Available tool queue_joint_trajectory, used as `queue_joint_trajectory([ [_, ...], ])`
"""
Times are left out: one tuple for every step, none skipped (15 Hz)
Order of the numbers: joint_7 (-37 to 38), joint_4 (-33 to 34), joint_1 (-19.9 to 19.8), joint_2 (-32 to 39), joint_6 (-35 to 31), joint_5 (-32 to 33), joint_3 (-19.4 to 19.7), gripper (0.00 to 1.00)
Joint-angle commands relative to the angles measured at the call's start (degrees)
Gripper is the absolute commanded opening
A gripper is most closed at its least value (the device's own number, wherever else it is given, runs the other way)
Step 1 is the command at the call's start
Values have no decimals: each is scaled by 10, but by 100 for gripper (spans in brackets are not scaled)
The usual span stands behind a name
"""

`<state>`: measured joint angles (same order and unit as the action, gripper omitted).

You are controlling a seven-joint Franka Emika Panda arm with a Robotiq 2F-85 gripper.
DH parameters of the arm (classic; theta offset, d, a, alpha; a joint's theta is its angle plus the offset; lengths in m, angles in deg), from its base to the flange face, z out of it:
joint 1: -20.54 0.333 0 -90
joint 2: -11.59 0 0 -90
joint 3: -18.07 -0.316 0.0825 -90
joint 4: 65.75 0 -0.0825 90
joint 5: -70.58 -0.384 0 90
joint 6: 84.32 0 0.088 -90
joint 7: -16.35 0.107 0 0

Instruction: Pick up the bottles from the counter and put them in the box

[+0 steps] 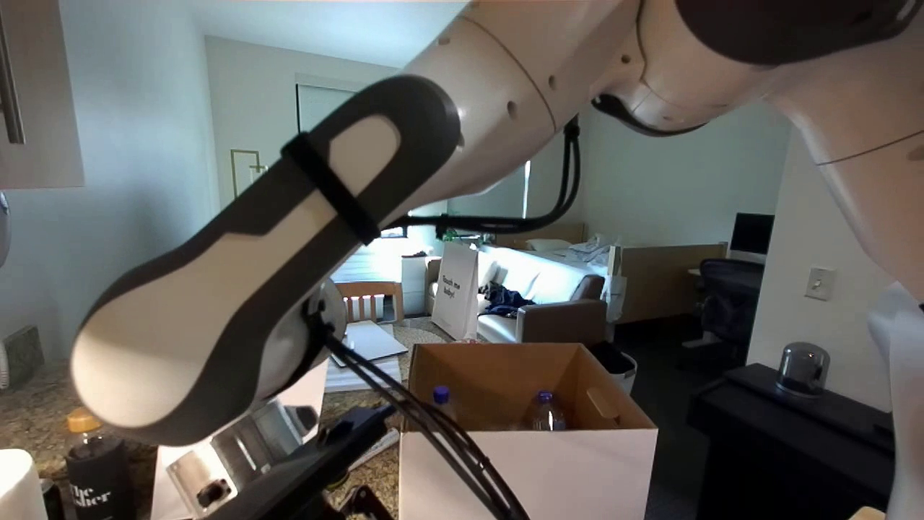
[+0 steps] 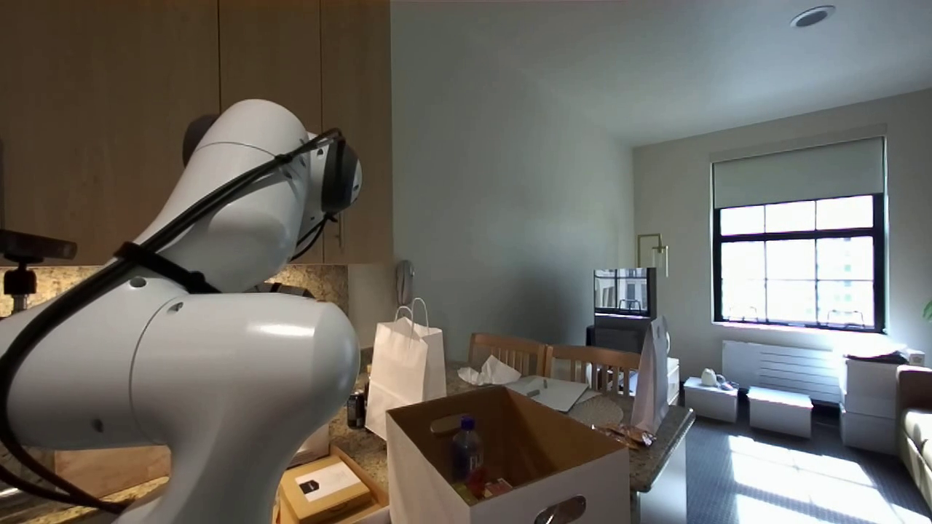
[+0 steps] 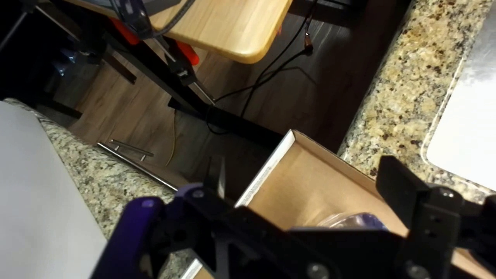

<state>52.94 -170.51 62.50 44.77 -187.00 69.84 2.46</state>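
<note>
Bottles [image 1: 547, 413] up in view inside the big cardboard box [image 1: 570, 473], two blue caps showing above its pale front wall, one near the left corner, one near the middle. Now the wrist view: the gripper [image 3: 302, 174] stands with its jaws wide, a broad gap between them, and beneath it there's a brown carton [image 3: 279, 193]; whether that's the same box, I can't tell. What looks like a clear bottle [image 3: 348, 220], with a patch of blue, shows against the carton's floor, partly covered by the gripper's dark body. Speckled counter [image 3: 410, 104] runs down the right side, with more of it at left. Outside, the arm [image 1: 238, 310] cuts diagonally across an exterior view, hiding much of what's behind it. Low on the left there, an orange-capped bottle [image 1: 99, 473] with a dark body, well apart from the box. And in an exterior view, a white paper bag [image 2: 404, 371] stands upright just beside the box, handles up, with a tan package [image 2: 328, 489] lying near them both.
</note>
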Motion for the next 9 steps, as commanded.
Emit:
queue_joint_trajectory([
  [-23,44,17,55,-4,-20,-7,100],
  [-30,59,22,67,-5,-25,-10,100],
  [-35,69,27,77,-6,-28,-10,100],
  [-36,83,32,87,-6,-31,-9,100],
  [-35,94,37,94,-8,-33,-6,100],
  [-33,105,40,99,-11,-34,-3,100],
  [-29,112,43,102,-20,-33,0,100],
  [-16,118,45,103,-41,-32,6,100],
  [-6,123,48,105,-60,-32,12,100],
])
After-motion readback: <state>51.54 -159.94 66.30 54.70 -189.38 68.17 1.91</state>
